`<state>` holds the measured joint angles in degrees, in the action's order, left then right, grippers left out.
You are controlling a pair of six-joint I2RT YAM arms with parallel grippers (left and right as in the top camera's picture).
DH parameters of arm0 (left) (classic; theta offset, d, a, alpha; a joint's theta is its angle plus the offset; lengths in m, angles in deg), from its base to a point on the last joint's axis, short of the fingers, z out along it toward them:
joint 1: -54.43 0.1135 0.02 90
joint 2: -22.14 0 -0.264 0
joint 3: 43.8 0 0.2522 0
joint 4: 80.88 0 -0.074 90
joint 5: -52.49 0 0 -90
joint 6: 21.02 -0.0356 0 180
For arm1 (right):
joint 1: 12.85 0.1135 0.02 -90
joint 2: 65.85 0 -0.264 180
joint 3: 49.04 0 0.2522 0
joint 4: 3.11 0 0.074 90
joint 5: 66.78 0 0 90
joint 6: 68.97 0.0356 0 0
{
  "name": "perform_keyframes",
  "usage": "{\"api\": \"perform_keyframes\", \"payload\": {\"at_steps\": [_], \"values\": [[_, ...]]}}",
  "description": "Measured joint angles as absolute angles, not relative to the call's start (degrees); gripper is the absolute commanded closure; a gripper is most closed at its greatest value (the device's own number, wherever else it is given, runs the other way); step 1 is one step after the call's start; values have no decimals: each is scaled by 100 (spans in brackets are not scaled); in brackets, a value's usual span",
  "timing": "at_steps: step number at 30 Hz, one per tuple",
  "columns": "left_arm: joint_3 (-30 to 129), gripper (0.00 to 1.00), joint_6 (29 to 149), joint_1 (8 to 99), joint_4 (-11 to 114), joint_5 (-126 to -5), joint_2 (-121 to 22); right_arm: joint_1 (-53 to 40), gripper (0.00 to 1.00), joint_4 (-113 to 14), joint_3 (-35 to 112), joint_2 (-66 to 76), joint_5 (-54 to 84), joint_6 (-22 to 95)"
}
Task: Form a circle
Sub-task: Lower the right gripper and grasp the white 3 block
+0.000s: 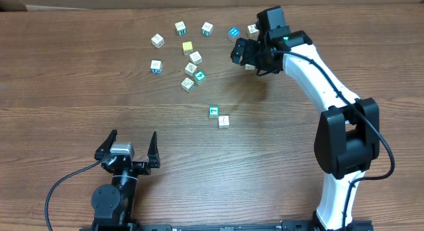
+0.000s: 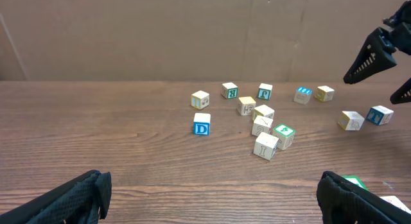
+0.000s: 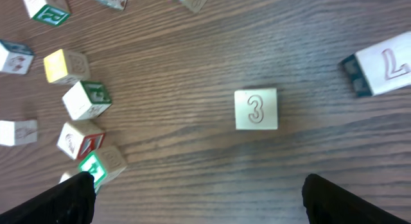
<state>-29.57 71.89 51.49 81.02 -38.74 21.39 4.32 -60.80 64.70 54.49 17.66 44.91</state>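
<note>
Circle: four small letter cubes, three whitish and one green-topped, bunched close at the far middle of the table. Loose cubes lie around it.
Table: brown wood grain.
Backdrop: plain brown board.
Right gripper: fingers spread wide, empty, above the "3" cube, right of the circle.
Left gripper: spread, empty, at the near edge.
</note>
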Motion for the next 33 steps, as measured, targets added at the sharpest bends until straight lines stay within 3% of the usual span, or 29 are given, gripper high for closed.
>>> {"api": "perform_keyframes", "payload": {"at_steps": [10,15,18,23,33], "values": [[-2957,0,7189,5149,8102,-3874,2139,594,0,-5291,6475,5722,2389,4095],[-2957,0,7189,5149,8100,-3874,2139,594,12,-4978,6475,6111,2548,4012],[-2957,0,7189,5149,8102,-3874,2139,594,13,-4886,6475,6314,2721,3962],[-2957,0,7189,5149,8102,-3874,2139,594,25,-4773,6475,6528,3069,3925],[-2957,0,7189,5149,8102,-3874,2139,594,74,-4606,6475,6583,3259,3857]]}}
